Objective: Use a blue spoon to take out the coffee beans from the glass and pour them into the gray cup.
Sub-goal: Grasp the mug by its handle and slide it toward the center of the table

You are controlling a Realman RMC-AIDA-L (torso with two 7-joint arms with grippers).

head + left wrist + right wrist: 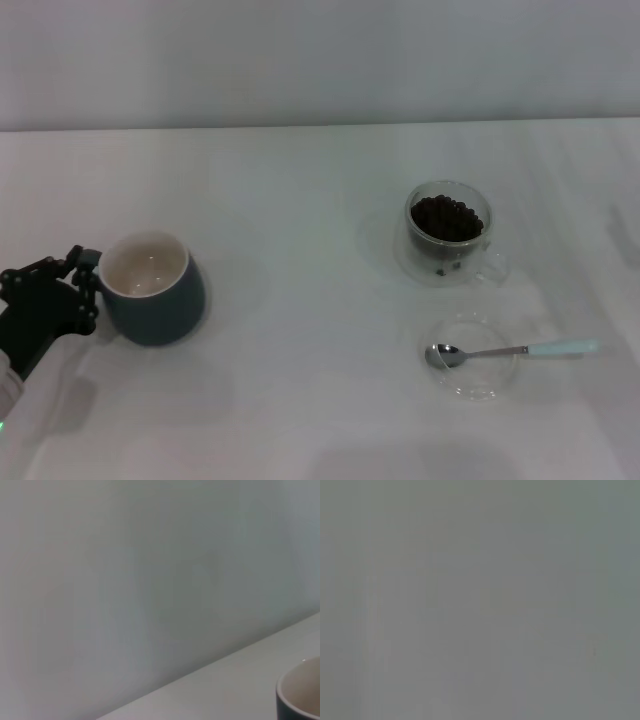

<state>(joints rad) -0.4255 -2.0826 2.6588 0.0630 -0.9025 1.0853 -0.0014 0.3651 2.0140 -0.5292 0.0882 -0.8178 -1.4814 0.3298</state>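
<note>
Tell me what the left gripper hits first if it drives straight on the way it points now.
Most likely the gray cup: the left gripper sits right beside the cup's left side, pointing toward it. Whether they already touch is unclear from the head view.

A broad, smooth white tabletop [300, 400] filled the lower three quarters of the head view, evenly lit, with only soft, faint shadows. Across the top of the frame ran a plain pale grey wall [320, 60], meeting the table's far edge in a straight horizontal line.
</note>
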